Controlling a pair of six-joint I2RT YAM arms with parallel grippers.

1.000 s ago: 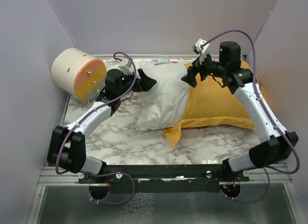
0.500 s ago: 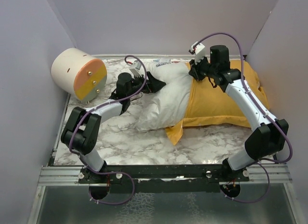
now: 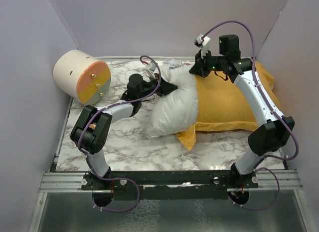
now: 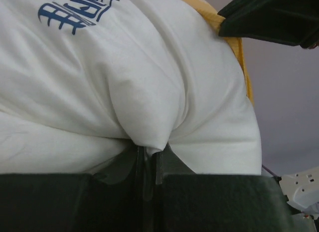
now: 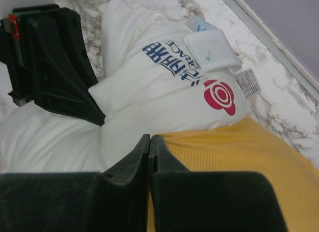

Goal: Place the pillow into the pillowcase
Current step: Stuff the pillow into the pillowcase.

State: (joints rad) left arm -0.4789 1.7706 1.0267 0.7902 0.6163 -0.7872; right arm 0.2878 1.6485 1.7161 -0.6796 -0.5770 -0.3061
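**A:** Where's the pillow?

**B:** On the worktop, half in. Its right part is inside the orange case. The left part bulges bare out of the case's mouth, and blue lettering and a red print show near the far edge.

**A:** And the left fingers?

**B:** Clenched on the pillow at its far left end. The wrist view shows a fold of white cloth drawn to a peak between them.

**A:** The right fingers?

**B:** Pressed tight together at the far side of the case's mouth, right where orange meets white. I cannot tell whether any hem is nipped between them.

**A:** Anything else there?

**B:** A cream-and-orange cylinder lies at the far left, apart from the pillow. One orange corner of the case pokes out under the pillow's near side.
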